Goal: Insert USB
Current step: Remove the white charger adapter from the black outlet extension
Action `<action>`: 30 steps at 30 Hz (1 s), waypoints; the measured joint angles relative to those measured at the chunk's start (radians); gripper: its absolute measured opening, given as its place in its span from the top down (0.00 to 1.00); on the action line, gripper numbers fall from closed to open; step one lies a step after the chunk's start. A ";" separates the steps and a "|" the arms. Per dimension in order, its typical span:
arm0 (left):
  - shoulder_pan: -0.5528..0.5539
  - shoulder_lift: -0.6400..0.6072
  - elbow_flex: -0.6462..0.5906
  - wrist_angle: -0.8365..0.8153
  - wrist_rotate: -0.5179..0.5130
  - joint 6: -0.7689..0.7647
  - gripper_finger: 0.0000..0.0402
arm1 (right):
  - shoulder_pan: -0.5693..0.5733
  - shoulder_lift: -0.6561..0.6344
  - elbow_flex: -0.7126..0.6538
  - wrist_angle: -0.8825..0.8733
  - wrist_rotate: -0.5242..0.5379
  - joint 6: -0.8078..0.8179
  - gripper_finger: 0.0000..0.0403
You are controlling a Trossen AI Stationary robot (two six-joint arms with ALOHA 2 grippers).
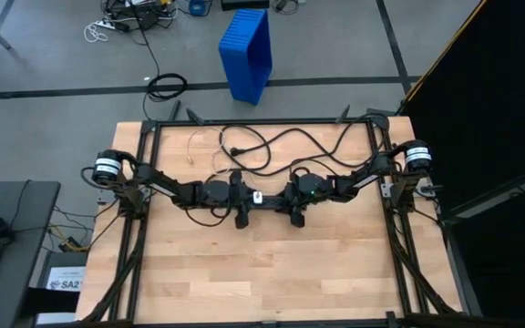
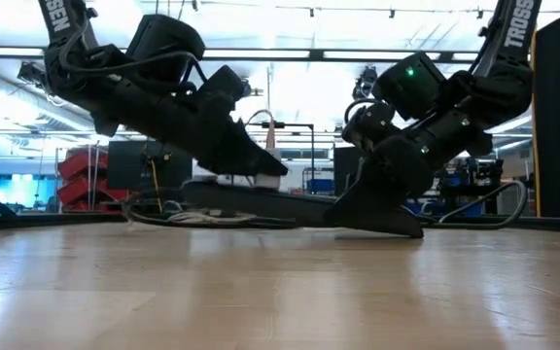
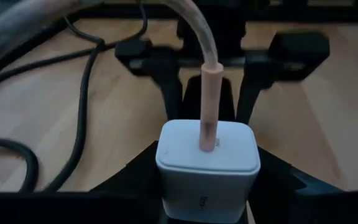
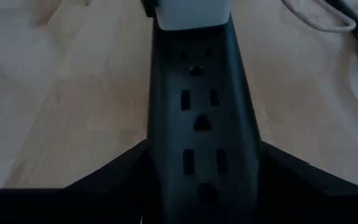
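Scene: wooden table (image 1: 272, 273) with two dark arms meeting near its middle, over a black power strip (image 4: 194, 118).

Cable: thin pale USB cable (image 3: 194, 31), its pinkish plug (image 3: 209, 106) already seated in the top face of a white charger block (image 3: 207, 165); loose loop trailing across the far part of the table (image 1: 199, 146).

Charger block: sitting at one end of the power strip, seen as a small white patch between the two grippers from above (image 1: 256, 197); pale edge also showing at the strip's far end in the right wrist view (image 4: 188, 14).

Left gripper: (image 3: 207, 199) low at the block, dark fingers pressed against both of its sides, so clamped on the charger block.

Right gripper: (image 4: 194, 186) at the opposite end of the power strip, fingers part open on either flank of the strip, not yet gripping it.

Key relation: plug's long axis standing straight out of the block's top face, in line with the left wrist's view and pointing away from the left jaws; the strip's long axis running from the right jaws toward the block. Left arm nearer to the plug, right arm well apart from it.

Progress, as a judgement: insertion looks essentially made, plug appearing fully home.

Next move, as a judgement: closing the right jaws on the strip, then easing both grips off without tugging the cable or tilting the block.

Risk: thick black cord (image 3: 79, 118) lying just beside, apt to snag on withdrawal.
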State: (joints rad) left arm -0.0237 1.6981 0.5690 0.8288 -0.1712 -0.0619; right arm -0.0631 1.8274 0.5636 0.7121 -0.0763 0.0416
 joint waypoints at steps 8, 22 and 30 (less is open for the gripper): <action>-0.011 0.000 0.000 -0.019 -0.003 0.001 0.61 | 0.000 0.003 -0.001 0.058 -0.011 -0.001 0.42; -0.012 0.002 0.000 -0.053 0.070 -0.006 0.61 | 0.018 -0.014 0.004 0.180 -0.074 -0.006 0.42; -0.012 0.003 -0.001 -0.055 0.030 -0.020 0.61 | 0.024 -0.023 0.004 0.229 -0.077 0.016 0.43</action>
State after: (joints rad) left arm -0.0360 1.7008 0.5678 0.7737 -0.1415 -0.0816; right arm -0.0390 1.8046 0.5676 0.9409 -0.1529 0.0577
